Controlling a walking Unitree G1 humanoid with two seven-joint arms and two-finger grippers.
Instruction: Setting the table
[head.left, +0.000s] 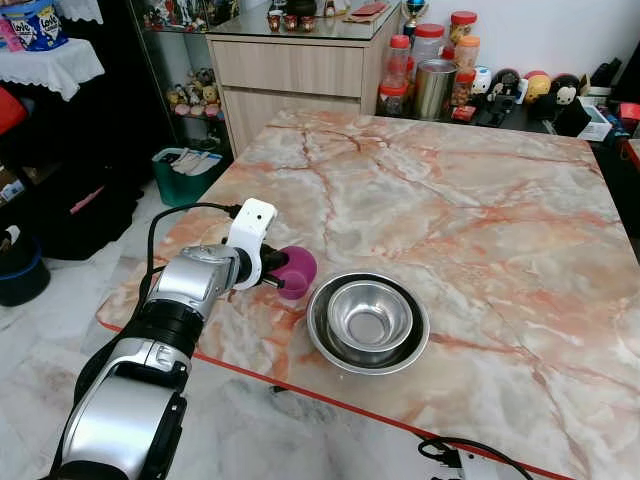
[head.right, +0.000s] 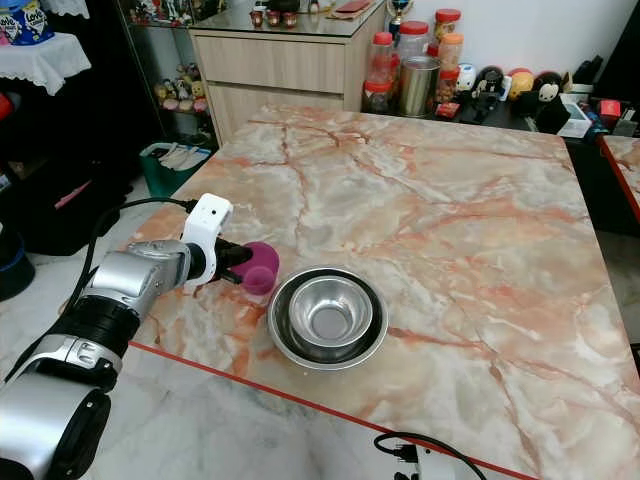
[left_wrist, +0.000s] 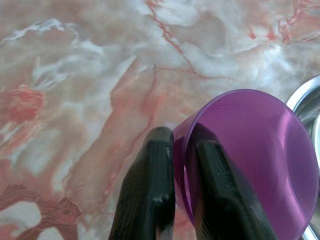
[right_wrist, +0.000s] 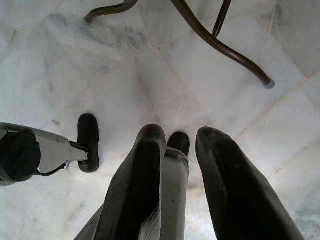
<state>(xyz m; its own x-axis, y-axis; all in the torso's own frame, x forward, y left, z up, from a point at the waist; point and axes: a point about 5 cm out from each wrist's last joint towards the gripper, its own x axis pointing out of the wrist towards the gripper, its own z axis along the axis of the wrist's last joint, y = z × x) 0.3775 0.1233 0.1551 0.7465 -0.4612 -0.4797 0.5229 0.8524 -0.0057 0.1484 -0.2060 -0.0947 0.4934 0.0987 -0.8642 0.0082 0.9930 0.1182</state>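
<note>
A purple plastic cup (head.left: 298, 268) sits tilted near the marble table's (head.left: 480, 190) front left edge. My left gripper (head.left: 273, 273) is shut on the cup's rim, one finger (left_wrist: 150, 170) outside the wall and the other inside. The cup (left_wrist: 250, 145) nearly touches the outer of two nested steel bowls (head.left: 368, 322) just to its right. My right gripper (right_wrist: 181, 137) hangs idle above the floor, fingers apart with nothing between them.
Jars and a steel canister (head.left: 433, 88) stand beyond the table's far edge beside a wooden cabinet (head.left: 290, 70). A green bin (head.left: 183, 172) is on the floor to the left. A cable (head.left: 470, 452) lies below the table's front edge.
</note>
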